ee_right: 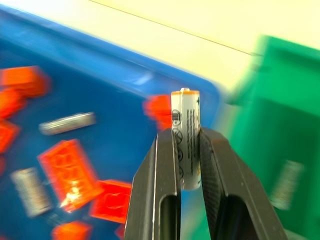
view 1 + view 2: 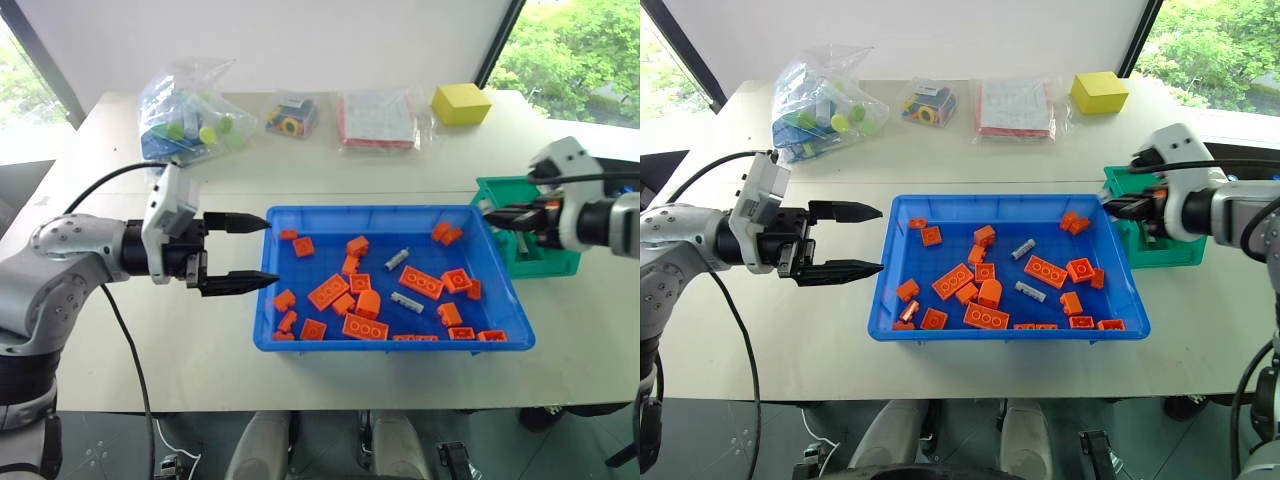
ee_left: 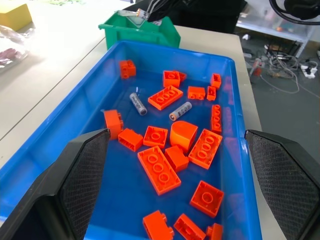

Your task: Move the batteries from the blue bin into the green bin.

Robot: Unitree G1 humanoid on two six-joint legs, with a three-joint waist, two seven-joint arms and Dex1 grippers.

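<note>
On the pale worktop (image 2: 200,350), the right gripper's (image 1: 189,150) fingers are clamping one battery (image 1: 185,137) beside the green bin (image 2: 530,250). Left gripper (image 2: 250,252) fingers are gaping beside the blue bin (image 2: 390,345), two batteries (image 2: 407,301) lying inside.

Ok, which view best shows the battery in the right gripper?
The right wrist view: the battery stands upright, clamped between the right gripper fingers. In the eye views that gripper sits at the green bin, the battery too small to tell.
</note>
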